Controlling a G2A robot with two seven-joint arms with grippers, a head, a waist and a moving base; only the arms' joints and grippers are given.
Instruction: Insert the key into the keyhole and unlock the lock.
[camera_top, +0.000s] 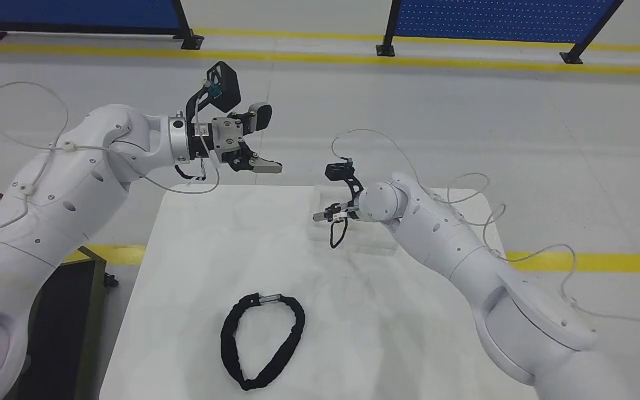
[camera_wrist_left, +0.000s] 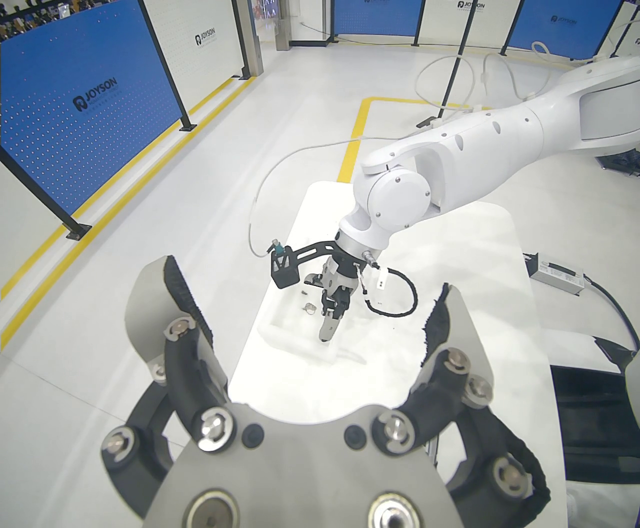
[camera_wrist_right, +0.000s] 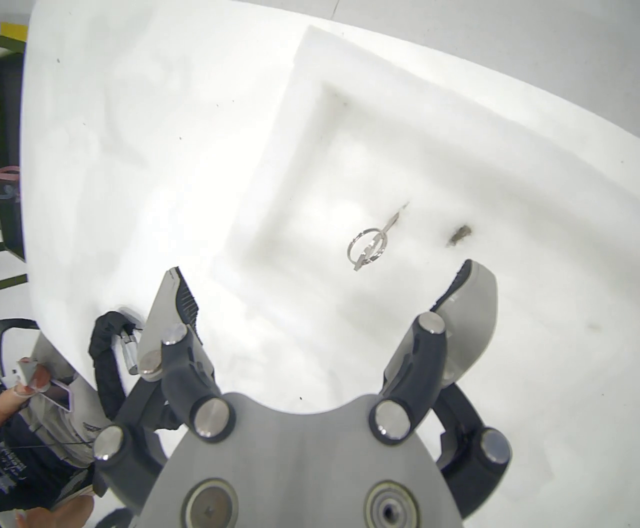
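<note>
The right gripper (camera_wrist_right: 321, 275), spread wide and empty, hangs just above the key (camera_wrist_right: 392, 220). In my judgement the grasp can fail here: the fingers may catch only the ring (camera_wrist_right: 365, 244), so that the key swings loose, or they may dig into the soft foam. The key is small, thin and silver. It lies flat on the floor of the white tray (camera_wrist_right: 300, 150), at 1 o'clock on the table (camera_top: 400, 330). The lock (camera_top: 262, 340), a black cable loop, lies at 7 o'clock, well apart. The left gripper (camera_top: 262, 165), also open and empty, is at 11 o'clock.
</note>
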